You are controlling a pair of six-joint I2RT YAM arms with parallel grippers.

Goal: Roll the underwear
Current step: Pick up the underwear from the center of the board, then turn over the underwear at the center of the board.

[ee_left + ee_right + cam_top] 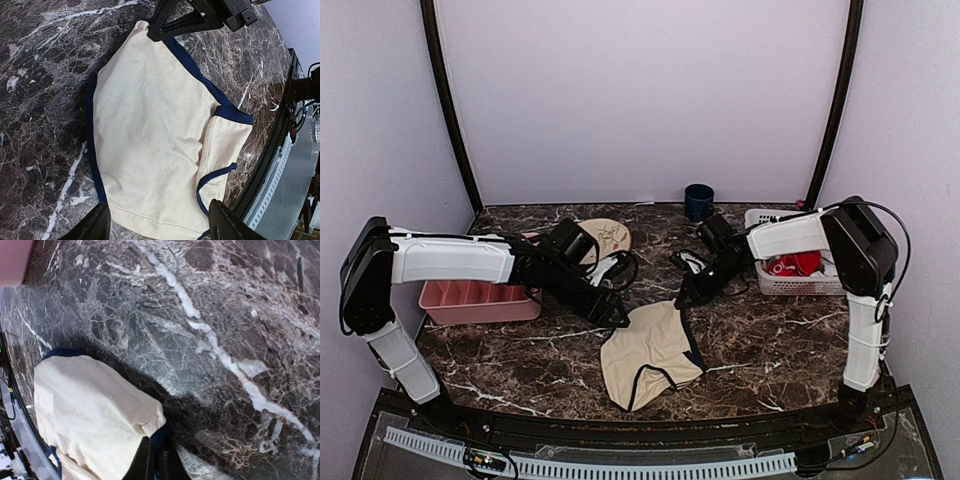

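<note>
– Underwear (pixel 650 352) first: where does it lie?
– On the dark marbled surface (pixel 770 345), in the middle and toward the front edge. It is cream cloth with dark trim along the waistband and leg holes. It lies mostly flat, with one trimmed flap folded over on the side nearest the front.

– And the two tools?
– The right tool (pixel 154 461) has its fingers drawn together on the far right corner of the cloth, and the corner bunches up where it goes between them. The left tool (pixel 618 319) is at the far left edge with its fingers (pixel 95 227) spread wide and gripping nothing. I cannot tell whether they touch the cloth.

– Any writing to read?
– Only the round plate (pixel 612 234) at the back bears dark marks, and they are too small to make out. The left arm covers part of it.

– What else is hidden or cut off?
– A pink tray with compartments (pixel 470 300) sits partly under the left arm. The white basket (pixel 790 285) on the right holds something red (pixel 798 264), mostly screened by its wall and the right arm. A dark cup (pixel 698 200) stands by the back wall. The left wrist view cuts off the cloth's nearest edge between the fingers. The right wrist view shows one part of the cloth, and its own fingertips show near the bottom.
</note>
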